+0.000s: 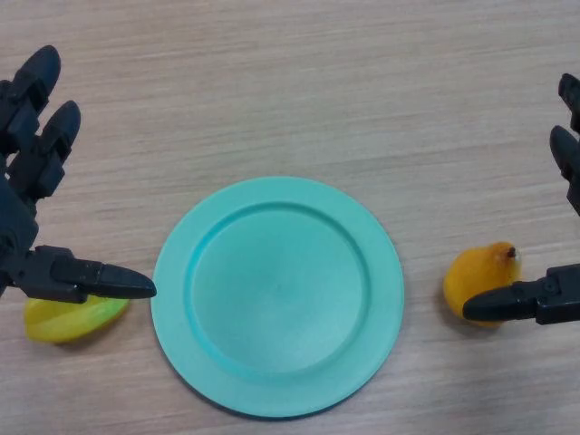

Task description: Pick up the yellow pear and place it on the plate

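Our right robot hand is open with nothing in it, thumb just over the pear, ready to grab; the plate waits beside it, left robot hand open too.

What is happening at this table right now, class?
A robot stands over a wooden table with a teal plate in the middle, nothing on it. The yellow pear lies right of the plate, beside the open right hand. The open left hand hovers over a yellow-green fruit. Nothing is grasped yet.
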You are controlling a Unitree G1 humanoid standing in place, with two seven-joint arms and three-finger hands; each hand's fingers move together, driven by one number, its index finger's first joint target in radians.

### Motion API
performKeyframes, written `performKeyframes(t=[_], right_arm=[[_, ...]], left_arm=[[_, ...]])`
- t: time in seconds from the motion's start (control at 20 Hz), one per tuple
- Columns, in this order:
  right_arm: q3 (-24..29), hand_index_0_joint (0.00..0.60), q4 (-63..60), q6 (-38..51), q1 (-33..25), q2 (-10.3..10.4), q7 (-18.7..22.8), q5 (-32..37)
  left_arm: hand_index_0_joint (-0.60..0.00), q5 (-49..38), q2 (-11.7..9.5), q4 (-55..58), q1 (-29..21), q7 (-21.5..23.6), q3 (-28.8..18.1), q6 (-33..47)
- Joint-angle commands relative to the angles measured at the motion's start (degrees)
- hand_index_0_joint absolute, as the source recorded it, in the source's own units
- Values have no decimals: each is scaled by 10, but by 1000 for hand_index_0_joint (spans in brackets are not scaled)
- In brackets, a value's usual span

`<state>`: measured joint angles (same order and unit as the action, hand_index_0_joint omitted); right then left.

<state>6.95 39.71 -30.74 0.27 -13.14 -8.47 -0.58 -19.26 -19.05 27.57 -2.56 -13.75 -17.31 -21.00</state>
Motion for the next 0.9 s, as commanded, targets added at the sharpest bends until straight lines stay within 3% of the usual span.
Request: performKeyframes(t=[0.05, 0.3, 0.65, 0.9], right_arm=[[46, 0, 28, 100, -10, -20, 7, -6], [49, 0, 23, 101, -11, -23, 9, -6], [56, 0, -77, 225, 12, -14, 12, 24], [38, 0, -197, 298, 16, -4, 62, 62]], left_arm=[[0, 7, -21, 40, -16, 2, -39, 52], [0, -3, -20, 44, -13, 5, -44, 49], [0, -1, -19, 47, -6, -7, -50, 45], [0, 12, -19, 38, -4, -14, -49, 54]])
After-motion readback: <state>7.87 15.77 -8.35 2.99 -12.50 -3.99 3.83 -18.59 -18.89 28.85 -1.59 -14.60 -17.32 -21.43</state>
